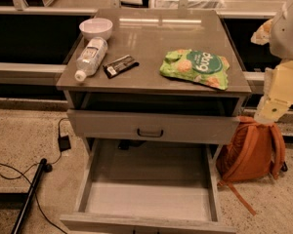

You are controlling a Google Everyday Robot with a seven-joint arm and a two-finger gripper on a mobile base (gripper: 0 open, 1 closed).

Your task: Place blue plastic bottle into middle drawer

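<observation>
Right of cabinet: jaws; bottle beside bowl atop.

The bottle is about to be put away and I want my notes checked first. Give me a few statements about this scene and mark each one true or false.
1. The bottle lies on its side on the cabinet top. True.
2. The bottle is already in the open drawer. False: it is on the cabinet top, and nothing shows in that drawer.
3. The bowl stands just behind the bottle. True.
4. The gripper is holding the bottle. False: it hangs beside the cabinet's right edge, near the orange backpack, far from the bottle.
5. The green snack bag sits in the open drawer. False: the bag lies on the right part of the cabinet top.
</observation>
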